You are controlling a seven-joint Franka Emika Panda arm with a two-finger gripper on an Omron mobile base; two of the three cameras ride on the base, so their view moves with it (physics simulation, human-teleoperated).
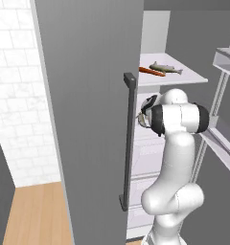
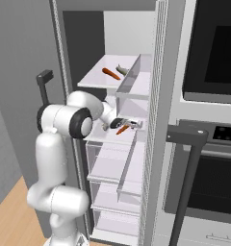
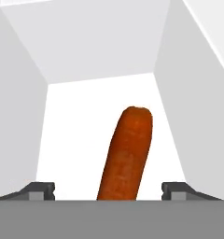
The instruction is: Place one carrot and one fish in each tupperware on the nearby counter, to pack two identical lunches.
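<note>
Orange and tapered, one carrot [image 3: 127,154] lies on the white floor of a fridge shelf, directly between the two dark fingertips [image 3: 38,190] of the claw [image 3: 108,192] in the hand view. Its blunt end points away from the camera, toward the rear wall of the compartment. The fingers stand well apart on either side of the carrot, with clear white shelf visible between each tip and the carrot; no contact is visible.

From the right base view, the claw [image 2: 124,126] points steeply down in the middle level of the open fridge [image 2: 132,33], and the same carrot [image 2: 122,129] shows as an orange sliver at its tip. The white arm [image 2: 57,158] rises from the lower left and bends at a dark-jointed elbow toward the compartment.

On the upper shelf [image 2: 91,80], a second carrot [image 2: 110,73] lies beside a grey fish [image 2: 122,70]; the two are close together but whether they touch cannot be told. In the left base view this carrot [image 1: 152,72] lies just in front of the fish [image 1: 166,68] on the same shelf [image 1: 193,76].

The grey fridge door [image 1: 88,119] stands open at the left with its dark vertical handle [image 1: 128,143]. A black oven [image 2: 213,48] stands immediately right of the fridge.
</note>
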